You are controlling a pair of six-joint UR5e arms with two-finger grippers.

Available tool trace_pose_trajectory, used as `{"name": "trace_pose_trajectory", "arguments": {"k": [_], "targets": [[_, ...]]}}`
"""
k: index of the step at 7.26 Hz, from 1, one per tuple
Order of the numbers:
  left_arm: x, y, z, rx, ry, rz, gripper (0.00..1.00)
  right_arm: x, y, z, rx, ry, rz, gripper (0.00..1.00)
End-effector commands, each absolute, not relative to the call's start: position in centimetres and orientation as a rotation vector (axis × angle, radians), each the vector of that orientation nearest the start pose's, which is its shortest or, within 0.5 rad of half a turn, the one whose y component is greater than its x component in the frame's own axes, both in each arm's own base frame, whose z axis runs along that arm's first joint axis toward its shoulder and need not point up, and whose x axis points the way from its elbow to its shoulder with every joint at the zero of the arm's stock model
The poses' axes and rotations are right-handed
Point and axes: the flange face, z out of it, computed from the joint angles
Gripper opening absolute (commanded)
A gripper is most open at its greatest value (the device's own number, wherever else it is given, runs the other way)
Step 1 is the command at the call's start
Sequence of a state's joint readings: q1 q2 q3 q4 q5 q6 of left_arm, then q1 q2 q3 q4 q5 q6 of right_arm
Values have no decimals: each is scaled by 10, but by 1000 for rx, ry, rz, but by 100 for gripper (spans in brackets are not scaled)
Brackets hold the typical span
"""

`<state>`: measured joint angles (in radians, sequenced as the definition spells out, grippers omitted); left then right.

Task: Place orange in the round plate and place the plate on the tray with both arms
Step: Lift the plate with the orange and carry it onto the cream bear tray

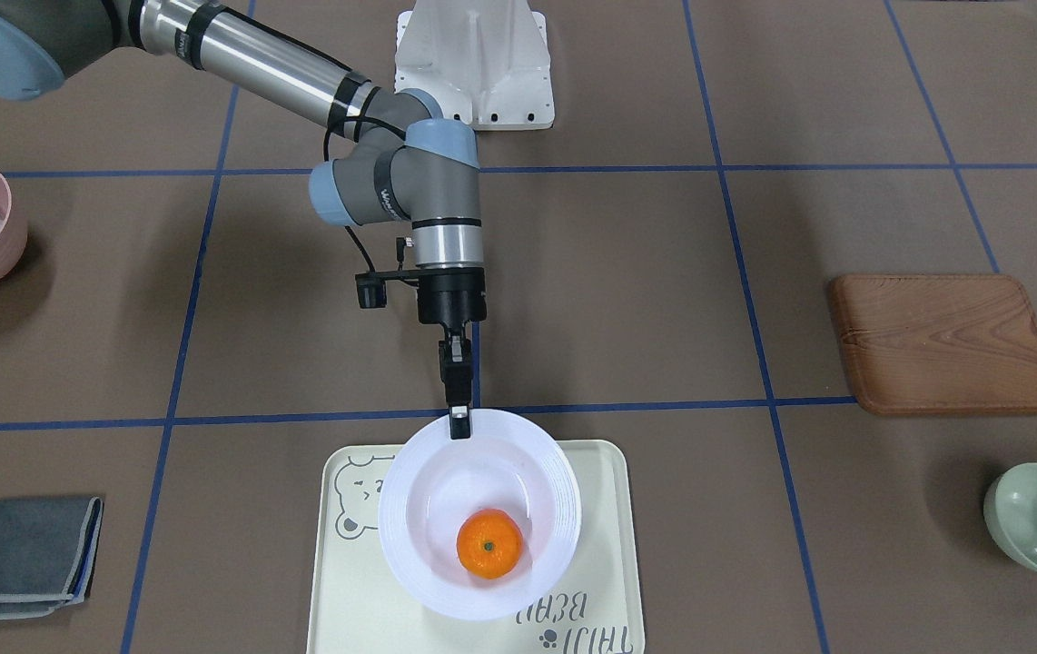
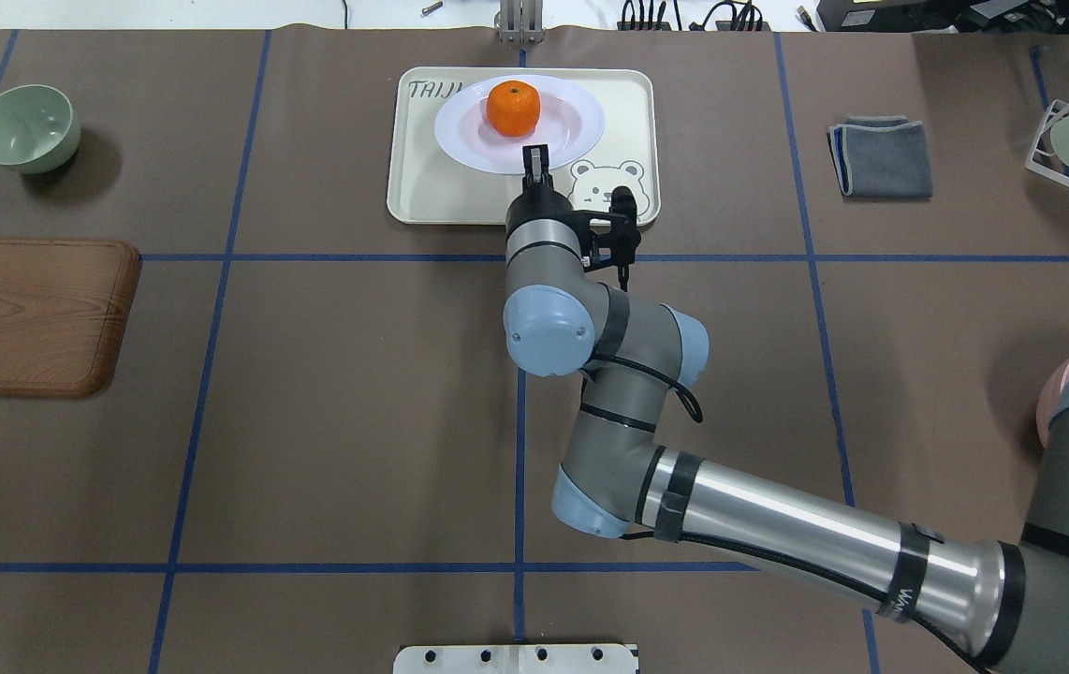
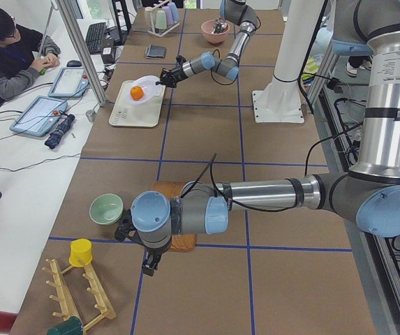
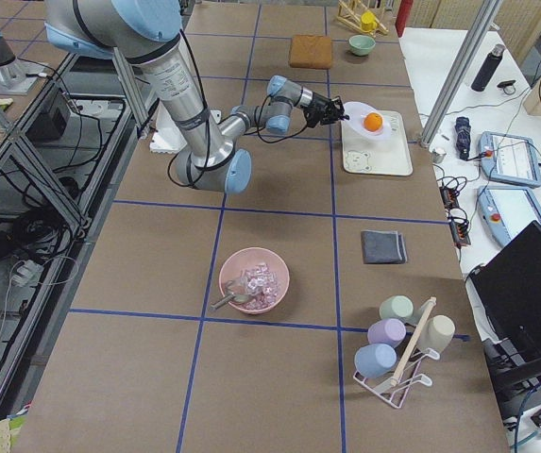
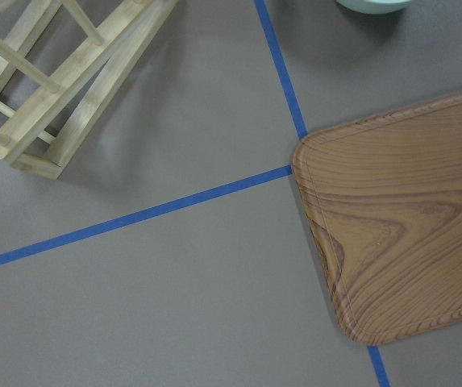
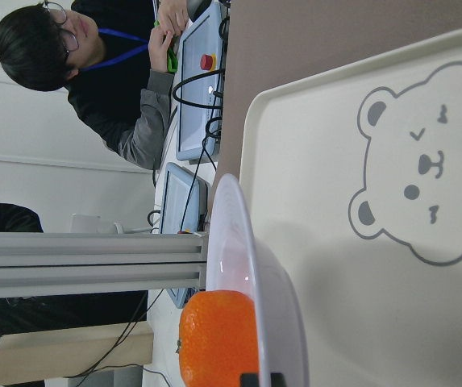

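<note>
You've got the right end effector (image 1: 459, 420) pinched shut on the ribbed rim of the plate (image 1: 419, 563), one black finger lying over the rim on the robot's side. The plate is white, glossy, round and deep. It sits over the tray (image 1: 346, 581), overhanging the tray edge nearest the robot. From the side it looks tilted, and you can't tell whether its base touches. The orange (image 1: 488, 543) lies in the well of the plate, small and dimpled, green stem dot up. The tray is pale cream, rectangular with rounded corners, a grey bear face printed near one corner, and it lies flat on the brown counter (image 1: 627, 300) with its blue tape grid. Your left end effector (image 3: 149, 267) hangs high, well apart from all this, beside the wooden board (image 5: 408, 234) and near the green bowl (image 3: 106, 208). Its fingers are wide apart. Its wrist camera catches the board's swirling grain and a pale wooden rack (image 5: 110, 81).
</note>
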<state>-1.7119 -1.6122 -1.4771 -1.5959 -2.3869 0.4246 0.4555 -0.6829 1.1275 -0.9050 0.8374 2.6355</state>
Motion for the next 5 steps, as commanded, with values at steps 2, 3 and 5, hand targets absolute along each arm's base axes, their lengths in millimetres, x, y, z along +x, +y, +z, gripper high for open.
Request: {"name": "trace_pose_trajectory", "arguments": {"k": [2,3,5], "targets": [[-132,-496,677,206,793,256,99,-662,-571,223,419,-1245,1710,0],[-132,-496,677,206,793,256,99,-663,-571,219,414,-1248,1710,0],[-132,-496,677,206,793,256,100,-666,-569,215,415,-1242,1685,99]]}}
